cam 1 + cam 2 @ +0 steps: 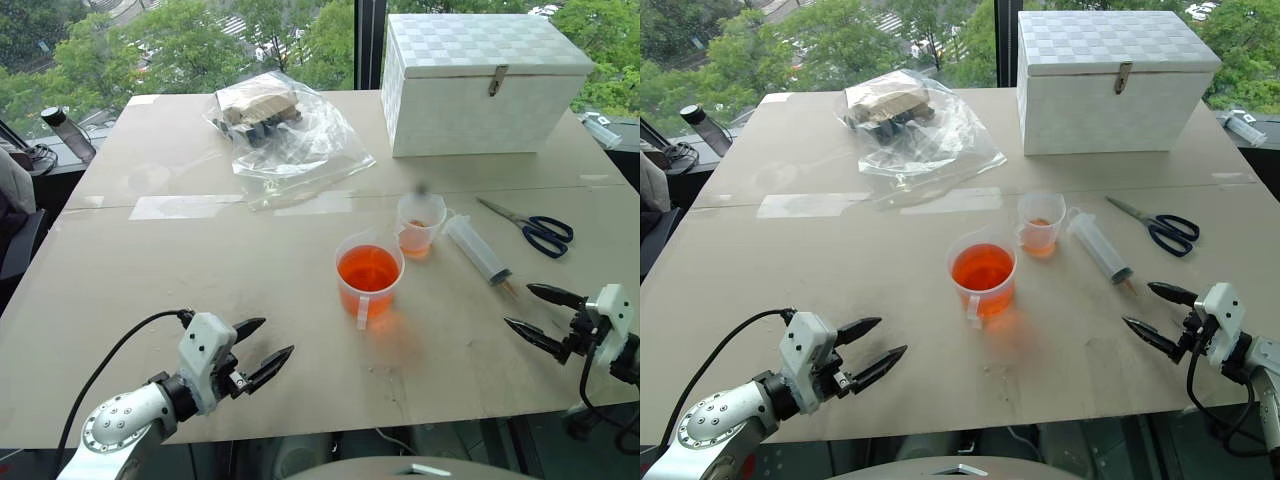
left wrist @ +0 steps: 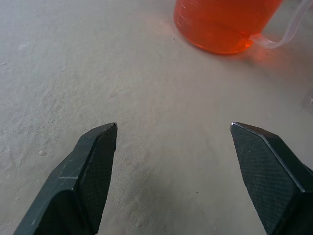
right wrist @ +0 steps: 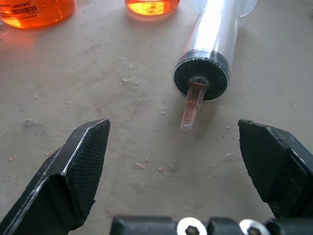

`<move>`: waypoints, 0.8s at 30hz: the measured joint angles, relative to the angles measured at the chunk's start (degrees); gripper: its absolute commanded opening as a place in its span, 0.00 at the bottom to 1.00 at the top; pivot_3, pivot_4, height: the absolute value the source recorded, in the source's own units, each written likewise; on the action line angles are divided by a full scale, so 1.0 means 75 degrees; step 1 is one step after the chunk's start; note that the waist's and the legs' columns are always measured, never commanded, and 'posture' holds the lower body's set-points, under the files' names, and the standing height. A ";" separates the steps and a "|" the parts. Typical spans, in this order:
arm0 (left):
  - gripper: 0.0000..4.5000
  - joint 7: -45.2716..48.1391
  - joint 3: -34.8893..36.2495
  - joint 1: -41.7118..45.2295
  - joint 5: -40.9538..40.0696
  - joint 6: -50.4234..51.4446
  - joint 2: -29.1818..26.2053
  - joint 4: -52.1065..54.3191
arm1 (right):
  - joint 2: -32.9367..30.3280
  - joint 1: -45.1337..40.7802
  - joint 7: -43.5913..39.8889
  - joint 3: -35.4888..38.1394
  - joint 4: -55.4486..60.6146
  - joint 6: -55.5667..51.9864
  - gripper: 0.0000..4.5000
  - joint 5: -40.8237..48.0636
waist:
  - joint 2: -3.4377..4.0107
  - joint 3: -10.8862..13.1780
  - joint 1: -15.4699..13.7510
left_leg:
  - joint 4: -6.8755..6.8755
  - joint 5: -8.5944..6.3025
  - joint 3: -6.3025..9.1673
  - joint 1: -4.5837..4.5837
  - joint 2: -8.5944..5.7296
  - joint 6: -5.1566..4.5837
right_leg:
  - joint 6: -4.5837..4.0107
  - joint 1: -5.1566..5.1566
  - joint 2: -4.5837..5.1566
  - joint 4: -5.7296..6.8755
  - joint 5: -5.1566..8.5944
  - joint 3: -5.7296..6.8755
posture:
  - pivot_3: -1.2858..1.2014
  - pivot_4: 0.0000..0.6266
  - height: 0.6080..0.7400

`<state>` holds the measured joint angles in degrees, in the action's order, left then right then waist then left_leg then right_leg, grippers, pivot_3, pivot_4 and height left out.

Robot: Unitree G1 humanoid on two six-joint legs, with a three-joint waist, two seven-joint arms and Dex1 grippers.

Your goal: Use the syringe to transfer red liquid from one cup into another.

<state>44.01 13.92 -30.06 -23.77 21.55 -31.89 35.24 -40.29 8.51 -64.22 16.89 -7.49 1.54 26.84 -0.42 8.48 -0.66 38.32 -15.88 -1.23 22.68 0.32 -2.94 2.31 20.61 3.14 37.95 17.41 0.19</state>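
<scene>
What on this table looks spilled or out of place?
Small clear droplets lie scattered on the table around the nozzle of the syringe, which lies flat beside the small cup; the drops suggest minor dripping. The large beaker stands upright, and no red puddle shows.

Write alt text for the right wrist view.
The syringe lies on the table, its tan nozzle pointing toward the open right claw, which holds nothing. Behind it stand the wide beaker and small cup, both holding red liquid; droplets dot the table.
</scene>
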 measured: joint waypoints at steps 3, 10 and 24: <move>0.84 -0.0006 -0.0013 0.0000 -0.0006 0.0001 0.0000 0.0000 | -0.0001 0.0013 0.0000 0.0000 0.0000 0.0000 0.99 0.0000 | 0.0000 0.0000 0.0000 | 0.0000 0.0000 0.0000 0.0000 0.0000 0.0000 | 0.0000 0.0000 0.0000 0.0000 0.0000 0.0000 | 0.52 0.24 1.00; 0.84 -0.0058 -0.0079 -0.0079 -0.0021 0.0010 0.0000 0.0000 | -0.0022 0.0031 -0.0002 0.0000 0.0000 -0.0004 0.99 0.0002 | 0.0000 0.0000 0.0000 | 0.0000 0.0000 0.0001 0.0000 0.0000 0.0000 | -0.0001 0.0000 0.0001 -0.0001 0.0001 0.0000 | 0.52 0.24 1.00; 0.84 -0.0112 -0.0079 -0.0223 -0.0097 0.0010 0.0001 0.0005 | -0.0158 -0.0008 -0.0046 0.0000 -0.0001 -0.0016 0.99 0.0001 | 0.0000 0.0000 0.0000 | -0.0001 -0.0001 0.0001 0.0001 0.0000 -0.0001 | -0.0007 0.0000 0.0002 -0.0004 0.0004 0.0000 | 0.52 0.24 1.00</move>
<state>43.17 13.32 -31.73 -24.50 21.63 -31.88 35.27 -41.47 8.45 -64.56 16.90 -7.50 1.42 26.85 -0.42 8.48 -0.66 38.32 -15.89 -1.23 22.69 0.32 -2.94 2.26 20.62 3.15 37.92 17.44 0.19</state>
